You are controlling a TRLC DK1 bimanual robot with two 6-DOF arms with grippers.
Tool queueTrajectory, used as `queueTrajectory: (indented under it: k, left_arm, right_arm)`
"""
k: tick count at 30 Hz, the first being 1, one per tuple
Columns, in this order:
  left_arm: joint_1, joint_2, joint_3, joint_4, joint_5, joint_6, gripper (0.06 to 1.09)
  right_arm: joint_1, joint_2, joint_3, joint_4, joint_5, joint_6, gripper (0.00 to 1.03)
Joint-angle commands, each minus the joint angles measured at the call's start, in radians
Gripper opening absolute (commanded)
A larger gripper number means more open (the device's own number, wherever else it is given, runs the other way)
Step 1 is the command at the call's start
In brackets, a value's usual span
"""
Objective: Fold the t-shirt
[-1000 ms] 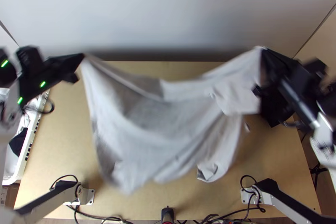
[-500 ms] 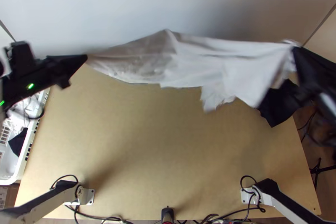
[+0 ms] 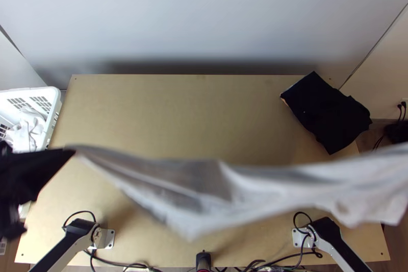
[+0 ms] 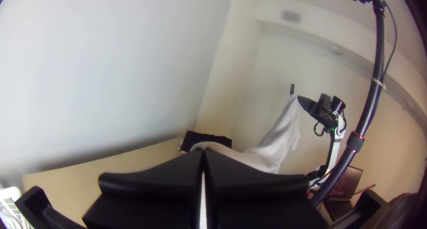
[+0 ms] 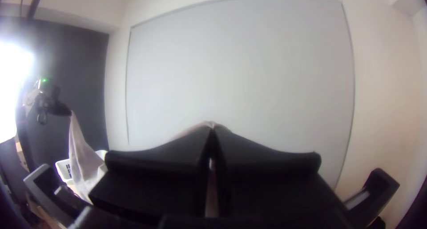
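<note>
Stretching out the t-shirt (image 3: 275,185) in the air, ahead of any fold, is judged to be the step in hand. The cloth is held up over the near part of the surface (image 3: 178,119), slung between the left gripper (image 4: 203,151) and the right gripper (image 5: 212,127), with a slack, creased sag across its middle. By the left gripper's fingers, pressed together, one end of the cloth is clamped; by the right gripper's fingers, likewise closed, the other end is pinched. Which parts of the garment are gripped (hem, shoulders or sleeves) cannot be told. For the next move, the t-shirt should probably be lowered and laid out evenly on the surface, both ends being kept apart so that the creases are drawn out before a first fold is made. Care would be needed lest the loose lower part be bunched underneath as it is set down. A dark cloth (image 3: 326,114) is seen at the far right corner of the surface, and a white basket (image 3: 55,99) is placed beside the left edge. No brand, label or writing can be made out on the t-shirt.
</note>
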Motion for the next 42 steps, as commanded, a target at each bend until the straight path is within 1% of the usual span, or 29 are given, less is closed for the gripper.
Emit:
queueTrajectory:
  k: [1, 3, 5, 8, 12, 14, 17, 21, 24, 31, 32, 36, 38, 42]
  left_arm:
    - [-0.007, -0.086, -0.046, -0.080, 0.006, 0.040, 0.09]
    - [-0.007, -0.095, -0.128, -0.062, 0.008, 0.053, 0.09]
    - [-0.004, -0.103, -0.252, -0.010, 0.008, 0.068, 0.09]
    - [-0.001, -0.094, -0.456, 0.118, 0.008, 0.071, 0.09]
    - [-0.016, 0.012, -0.678, 0.320, 0.008, 0.077, 0.09]
    - [-0.029, 0.106, -0.753, 0.429, 0.009, 0.082, 0.09]
    - [-0.058, 0.272, -0.815, 0.558, 0.009, 0.097, 0.09]
    - [-0.061, 0.439, -0.816, 0.714, 0.008, 0.079, 0.09]
    - [-0.039, 0.548, -0.786, 0.771, 0.008, 0.076, 0.09]
    - [0.022, 0.776, -0.629, 0.770, -0.040, 0.051, 0.09]
    - [0.034, 0.804, -0.608, 0.765, -0.044, 0.048, 0.09]
    - [0.073, 0.910, -0.517, 0.750, -0.123, 0.045, 0.09]
    - [0.097, 0.950, -0.467, 0.740, -0.144, 0.047, 0.09]
    - [0.132, 1.032, -0.353, 0.736, -0.153, 0.053, 0.09]
  right_arm:
    - [-0.019, -0.056, -0.010, -0.107, 0.002, 0.001, 0.03]
    - [-0.010, -0.057, -0.085, -0.098, 0.000, 0.002, 0.03]
    - [0.017, -0.064, -0.231, -0.046, 0.000, 0.002, 0.03]
    - [0.069, -0.071, -0.501, 0.127, 0.000, 0.022, 0.03]
    - [0.107, 0.013, -0.820, 0.384, -0.006, 0.011, 0.03]
    - [0.135, 0.088, -0.929, 0.503, -0.021, 0.008, 0.03]
    - [0.139, 0.223, -1.006, 0.627, -0.040, -0.004, 0.03]
    - [0.112, 0.386, -1.007, 0.730, -0.067, -0.036, 0.03]
    - [0.061, 0.502, -0.969, 0.773, -0.096, -0.042, 0.03]
    - [-0.082, 0.766, -0.780, 0.812, -0.123, -0.045, 0.03]
    - [-0.091, 0.792, -0.756, 0.816, -0.124, -0.047, 0.03]
    - [-0.117, 0.889, -0.654, 0.828, -0.124, -0.053, 0.03]
    - [-0.131, 0.929, -0.596, 0.830, -0.124, -0.055, 0.03]
    - [-0.148, 1.030, -0.480, 0.828, -0.124, -0.052, 0.03]
